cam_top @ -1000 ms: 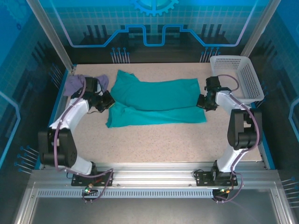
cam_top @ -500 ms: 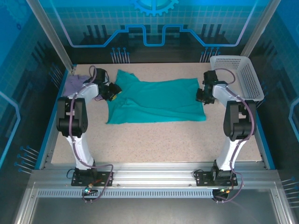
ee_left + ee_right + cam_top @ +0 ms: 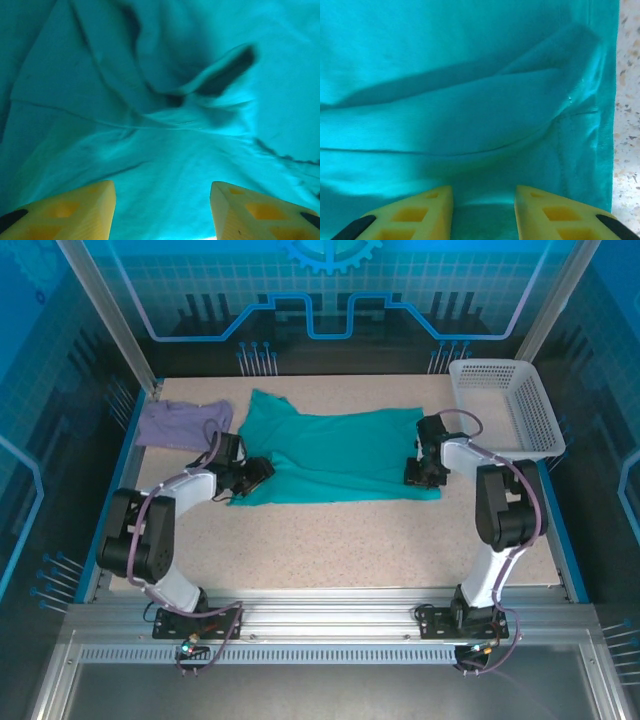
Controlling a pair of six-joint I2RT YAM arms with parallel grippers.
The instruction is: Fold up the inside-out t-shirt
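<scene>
Softly rumpled teal t-shirt (image 3: 335, 455), creased folds, speckled table (image 3: 330, 540), lattice basket (image 3: 520, 412)

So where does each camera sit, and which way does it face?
Top external: high behind the arms, looking down on the table; both arms, left pincer and right pincer over the teal t-shirt.
Left wrist: on the left arm, facing rumpled cloth past its open yellow fingers.
Right wrist: on the right arm, facing the t-shirt's edge and bare table past its yellow fingers.
Shared: all three see the t-shirt.
</scene>
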